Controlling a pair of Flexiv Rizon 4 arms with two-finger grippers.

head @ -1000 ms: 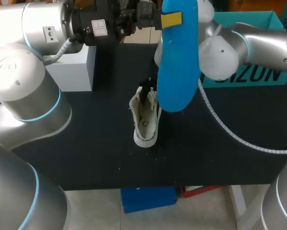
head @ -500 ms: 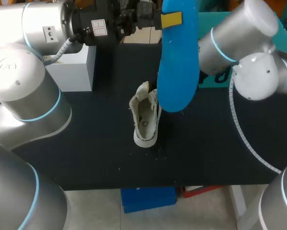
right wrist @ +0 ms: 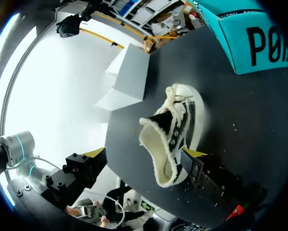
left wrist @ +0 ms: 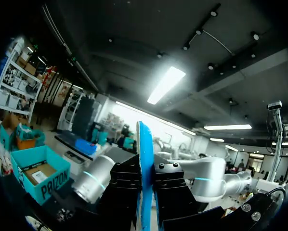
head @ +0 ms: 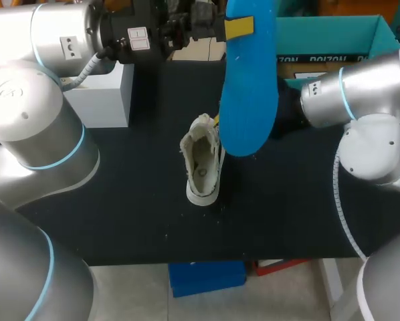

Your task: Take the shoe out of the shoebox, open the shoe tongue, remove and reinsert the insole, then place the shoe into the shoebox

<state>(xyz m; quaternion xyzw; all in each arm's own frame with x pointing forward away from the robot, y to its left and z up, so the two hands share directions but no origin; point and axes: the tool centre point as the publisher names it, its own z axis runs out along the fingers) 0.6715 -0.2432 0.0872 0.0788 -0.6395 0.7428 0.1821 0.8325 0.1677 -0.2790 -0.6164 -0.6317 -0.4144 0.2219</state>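
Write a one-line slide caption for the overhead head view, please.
Left gripper holds the blue insole up while the right gripper straddles the white shoe on the black table.

robotics lab bench. two silver jointed arms with blue-ringed joints and coiled cables, left arm (head: 59, 40) and right arm (head: 360, 93), stand over a black matte table (head: 120, 200); plain white block (head: 106, 97) at its back.

In the head view the insole (head: 248, 87) is running off the edge at twelve o'clock and is covering part of the shoe (head: 201, 164) at its one o'clock, and probably most of the right gripper (right wrist: 144, 153).
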